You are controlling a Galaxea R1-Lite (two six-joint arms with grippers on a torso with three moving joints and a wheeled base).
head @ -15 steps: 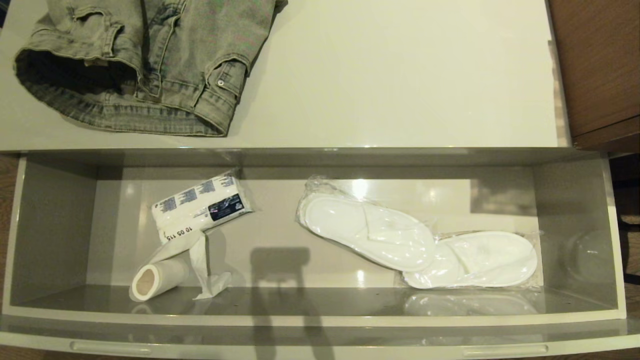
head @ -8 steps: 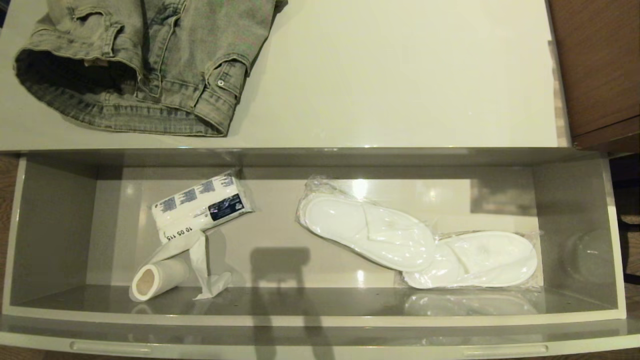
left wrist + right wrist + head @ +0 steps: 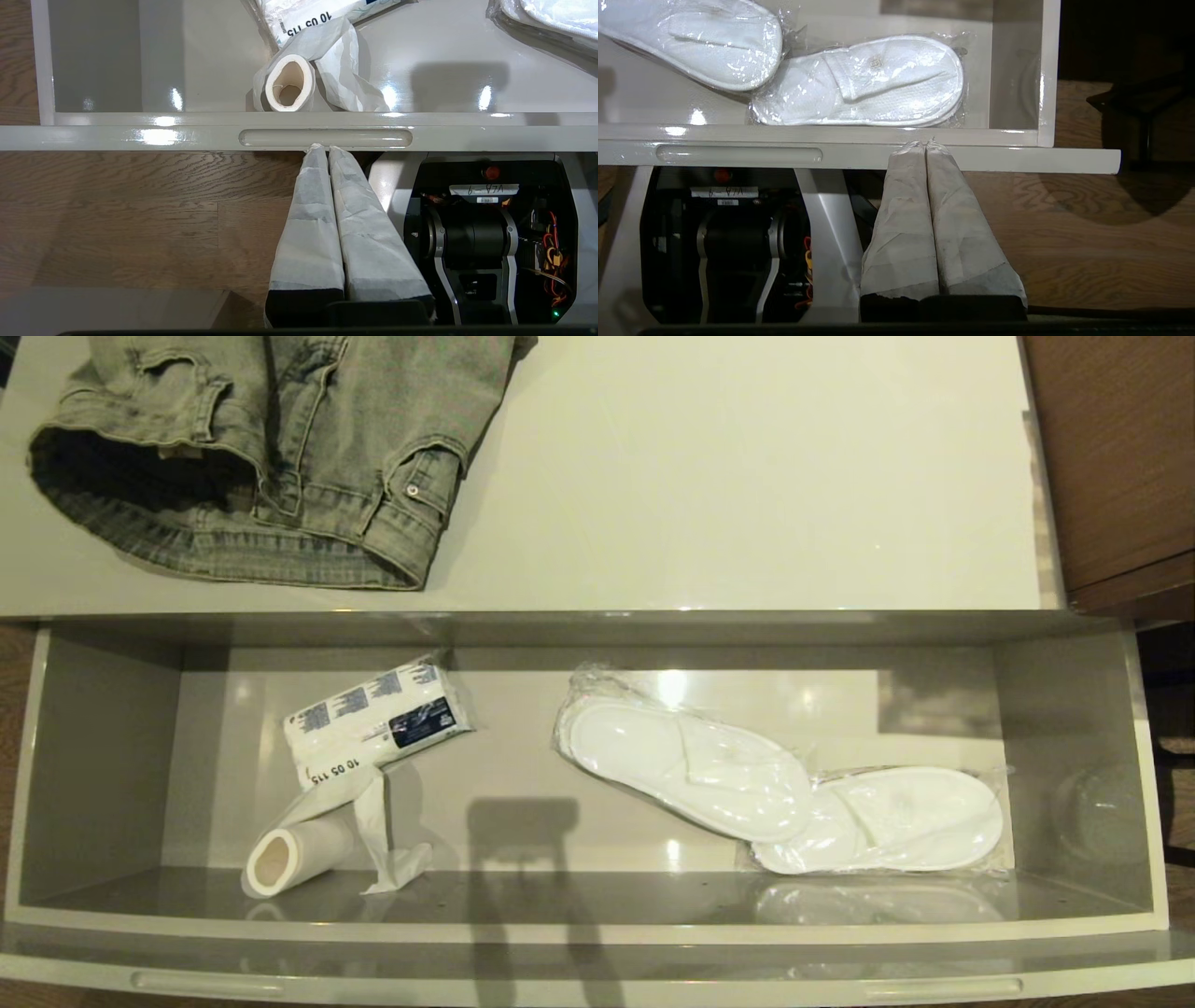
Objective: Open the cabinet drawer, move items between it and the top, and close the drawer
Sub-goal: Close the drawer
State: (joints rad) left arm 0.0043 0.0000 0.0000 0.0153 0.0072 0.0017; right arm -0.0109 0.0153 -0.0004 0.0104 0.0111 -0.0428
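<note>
The wide pale-grey drawer (image 3: 597,933) stands pulled fully out below the off-white top (image 3: 728,476). The folded grey-green denim garment (image 3: 271,448) lies on the top at the far left. The wrapped white slippers (image 3: 775,784) (image 3: 859,84) lie in the drawer's right half. Neither gripper shows in the head view. My left gripper (image 3: 323,148) is shut and holds nothing, its tips just below the drawer front's left slot handle (image 3: 325,138). My right gripper (image 3: 924,143) is shut and holds nothing, its tips in front of the drawer front, to the right of the right slot handle (image 3: 739,154).
A white tissue pack with blue print (image 3: 373,719) and a white paper roll (image 3: 289,859) (image 3: 289,84) lie in the drawer's left half. Brown wooden furniture (image 3: 1111,457) stands at the right. Wooden floor (image 3: 117,210) and the robot's base (image 3: 486,233) are below the drawer front.
</note>
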